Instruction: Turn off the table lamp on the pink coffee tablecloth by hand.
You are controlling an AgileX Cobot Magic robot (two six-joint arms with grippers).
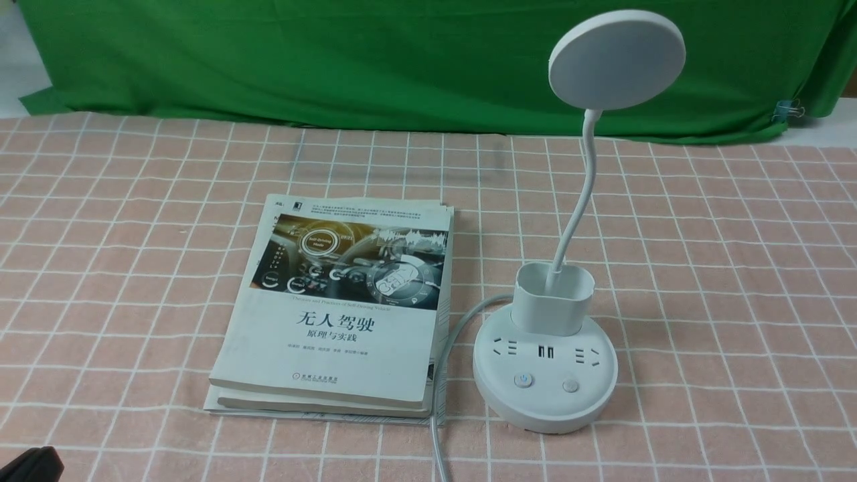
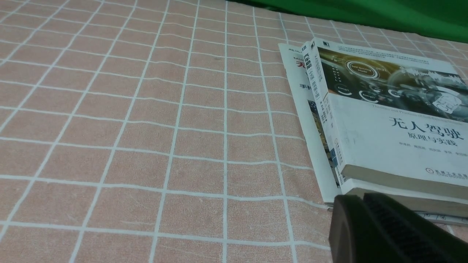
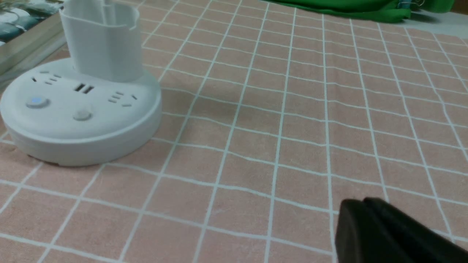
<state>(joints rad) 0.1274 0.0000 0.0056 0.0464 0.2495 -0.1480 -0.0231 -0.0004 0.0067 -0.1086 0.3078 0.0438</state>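
Observation:
The white table lamp (image 1: 546, 375) stands right of centre on the pink coffee tablecloth (image 1: 703, 301), its disc head (image 1: 616, 60) raised on the bent neck. Its base carries a blue-lit button (image 1: 523, 381) and a plain button (image 1: 570, 385). The base also shows in the right wrist view (image 3: 80, 113), off to the side of my right gripper (image 3: 362, 202), which is shut, empty and held above the cloth, well apart from it. My left gripper (image 2: 360, 199) is shut and empty, high over the table, well left of the books. Only a black edge of the left hand (image 1: 30, 465) shows in the front view.
A stack of white books (image 1: 341, 308) lies just left of the lamp and also shows in the left wrist view (image 2: 384, 120). The lamp's grey cable (image 1: 438, 402) runs between books and base toward the front edge. A green backdrop cloth (image 1: 402, 60) hangs behind.

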